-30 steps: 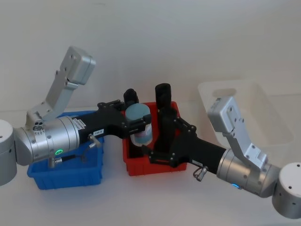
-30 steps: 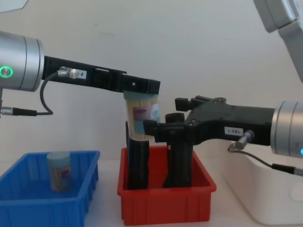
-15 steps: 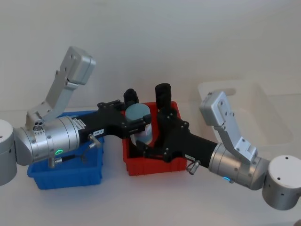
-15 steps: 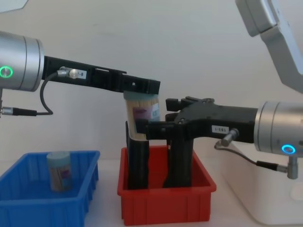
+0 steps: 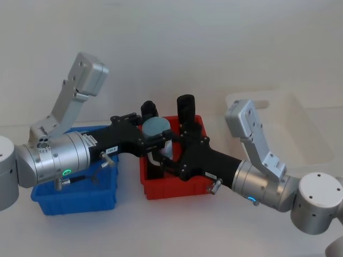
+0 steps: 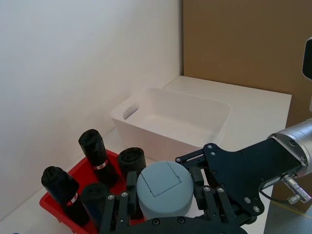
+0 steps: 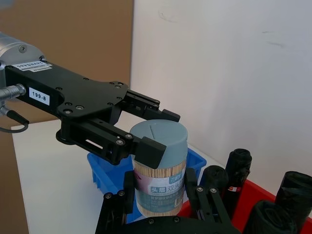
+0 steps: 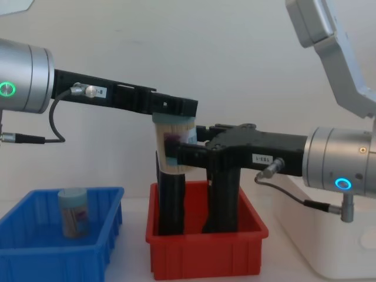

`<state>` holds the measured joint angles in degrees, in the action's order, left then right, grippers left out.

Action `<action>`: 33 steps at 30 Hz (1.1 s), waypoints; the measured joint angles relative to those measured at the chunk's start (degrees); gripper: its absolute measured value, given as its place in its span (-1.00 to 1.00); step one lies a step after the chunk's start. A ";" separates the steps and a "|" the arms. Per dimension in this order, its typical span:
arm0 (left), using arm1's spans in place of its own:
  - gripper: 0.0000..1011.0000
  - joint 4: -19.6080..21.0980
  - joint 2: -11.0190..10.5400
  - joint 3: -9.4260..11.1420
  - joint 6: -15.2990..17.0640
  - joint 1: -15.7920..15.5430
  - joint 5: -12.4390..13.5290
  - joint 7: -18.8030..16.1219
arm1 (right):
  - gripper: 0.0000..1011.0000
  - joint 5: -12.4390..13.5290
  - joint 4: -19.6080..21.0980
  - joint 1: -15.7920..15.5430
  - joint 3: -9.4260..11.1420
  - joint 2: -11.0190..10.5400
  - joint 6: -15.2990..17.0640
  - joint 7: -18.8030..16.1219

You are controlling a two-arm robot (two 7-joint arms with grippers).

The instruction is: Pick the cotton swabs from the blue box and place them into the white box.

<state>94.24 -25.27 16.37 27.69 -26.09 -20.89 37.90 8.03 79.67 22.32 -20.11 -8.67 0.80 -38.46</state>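
Cotton swabs (image 7: pixel 160 168) fill a clear, blue-lidded, labelled jar.

Clearance around the cotton swabs jar (image 7: pixel 158 165) hanging from the left gripper (image 8: pixel 174 113): directly below, tall black rolls (image 8: pixel 222 200) stand upright in the red bin (image 8: pixel 205 252), their tops near the jar's base; the right gripper (image 8: pixel 187 154) blocks the opposite side; open space lies above both grippers; the open-topped white box (image 6: pixel 161 141) sits well apart, on the right gripper's arm side
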 joint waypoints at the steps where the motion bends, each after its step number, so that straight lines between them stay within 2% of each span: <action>1: 0.32 0.00 0.00 -0.01 0.00 0.00 0.00 -0.01 | 0.21 0.10 -0.13 0.10 -0.02 0.05 -0.04 -0.04; 9: 0.38 0.00 0.03 0.02 -0.02 0.01 -0.01 0.02 | 0.21 0.94 -1.17 0.70 -0.27 0.35 -0.30 -0.17; 13: 0.60 0.00 0.03 0.04 -0.02 0.01 -0.03 0.08 | 0.21 1.24 -1.40 0.90 -0.32 0.38 -0.45 -0.09; 14: 0.71 0.00 0.03 0.04 -0.01 0.01 -0.03 0.09 | 0.21 1.34 -1.49 0.93 -0.35 0.39 -0.49 -0.05; 21: 0.98 0.00 0.01 0.04 0.00 0.00 -0.03 0.09 | 0.21 1.58 -1.67 1.08 -0.41 0.31 -0.56 0.20; 33: 0.99 0.00 0.01 0.04 0.01 0.00 -0.03 0.09 | 0.21 1.80 -1.24 0.77 -0.28 -0.40 -0.46 1.48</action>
<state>94.24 -25.26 16.41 27.69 -26.09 -20.92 37.99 9.83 78.43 23.09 -20.39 -9.07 0.34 -36.97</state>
